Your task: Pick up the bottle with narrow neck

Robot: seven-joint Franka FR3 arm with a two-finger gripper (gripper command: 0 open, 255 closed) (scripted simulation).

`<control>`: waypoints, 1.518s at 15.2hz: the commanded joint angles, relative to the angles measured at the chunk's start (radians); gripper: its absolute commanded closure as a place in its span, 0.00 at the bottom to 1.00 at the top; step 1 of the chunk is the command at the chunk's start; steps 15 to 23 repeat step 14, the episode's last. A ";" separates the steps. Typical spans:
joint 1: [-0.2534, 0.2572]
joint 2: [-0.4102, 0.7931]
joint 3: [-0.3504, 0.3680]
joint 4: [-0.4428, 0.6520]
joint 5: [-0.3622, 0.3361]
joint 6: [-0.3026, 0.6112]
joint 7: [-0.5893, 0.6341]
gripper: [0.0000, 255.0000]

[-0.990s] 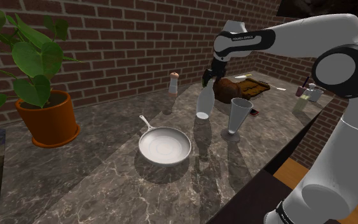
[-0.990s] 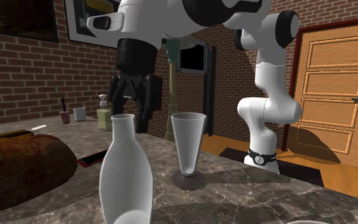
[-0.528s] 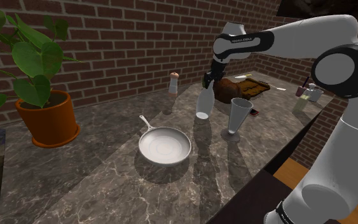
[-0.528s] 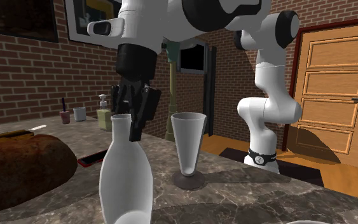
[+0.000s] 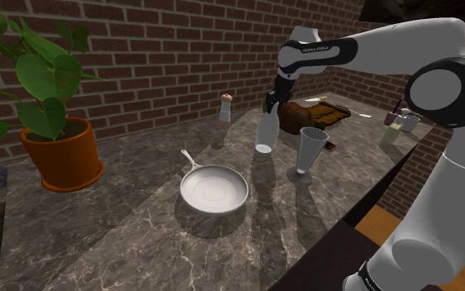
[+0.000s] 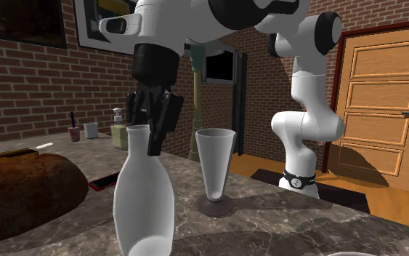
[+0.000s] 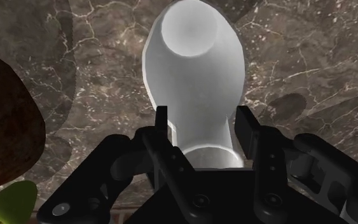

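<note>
White and upright on the worktop near the tall glass, the bottle hangs directly below our hand, which clasps its narrow neck, so we judge the lift runs straight up.

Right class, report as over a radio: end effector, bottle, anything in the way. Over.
End effector shut on white bottle at its neck. Bottle upright. Tall glass close beside, not touching. Pan apart, not in the way.
</note>
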 commanded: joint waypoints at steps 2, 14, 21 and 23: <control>0.000 0.000 0.000 0.040 -0.001 -0.040 0.002 1.00; -0.003 0.009 -0.002 0.189 0.000 -0.179 0.004 1.00; -0.003 0.009 -0.002 0.189 0.000 -0.179 0.004 1.00; -0.003 0.009 -0.002 0.189 0.000 -0.179 0.004 1.00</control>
